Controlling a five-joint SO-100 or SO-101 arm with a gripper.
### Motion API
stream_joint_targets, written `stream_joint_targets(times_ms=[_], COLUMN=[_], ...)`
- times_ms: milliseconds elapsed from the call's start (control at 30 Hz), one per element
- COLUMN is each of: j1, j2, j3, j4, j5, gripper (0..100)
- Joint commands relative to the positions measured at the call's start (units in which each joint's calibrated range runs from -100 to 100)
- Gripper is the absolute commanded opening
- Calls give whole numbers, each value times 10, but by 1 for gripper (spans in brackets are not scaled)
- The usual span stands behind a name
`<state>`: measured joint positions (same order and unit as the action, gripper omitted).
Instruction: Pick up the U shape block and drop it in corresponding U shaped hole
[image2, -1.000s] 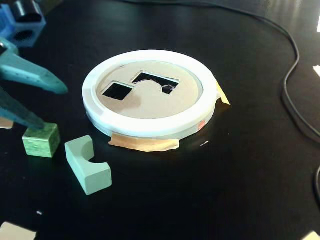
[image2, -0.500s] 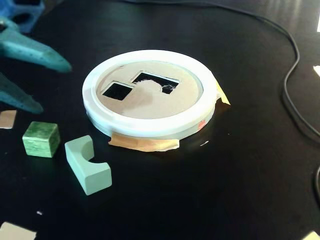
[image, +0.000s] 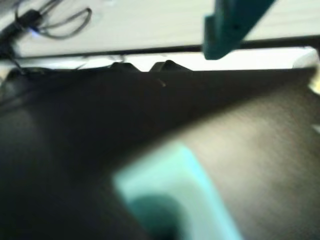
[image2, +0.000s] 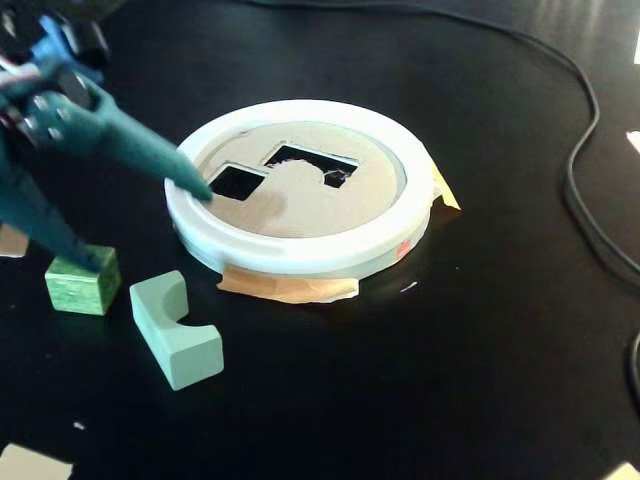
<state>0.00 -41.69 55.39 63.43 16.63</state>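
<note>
Behind gripper (image2: 150, 225), cube (image2: 80, 285) partly hidden.

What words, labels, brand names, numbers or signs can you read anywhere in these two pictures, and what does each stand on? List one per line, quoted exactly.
None can be read in either view.
The U shape block, the green cube, the white-rimmed disc and the gripper carry no visible print.
The wrist view is too blurred to show any lettering.
</note>
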Motion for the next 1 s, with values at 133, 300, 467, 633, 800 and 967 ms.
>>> stream_joint_targets(times_ms=[133,300,467,633,800,967], j1=[-9,-9,-52,-65,-56,-47], j2=[190,243,276,297,307,308], j3=[-99,-121,-131,-131,-131,-131], j4=[-7,-9,-16,-19,-19,-19], j5=[7,7,7,7,7,7], gripper=[82,81,81,81,81,81])
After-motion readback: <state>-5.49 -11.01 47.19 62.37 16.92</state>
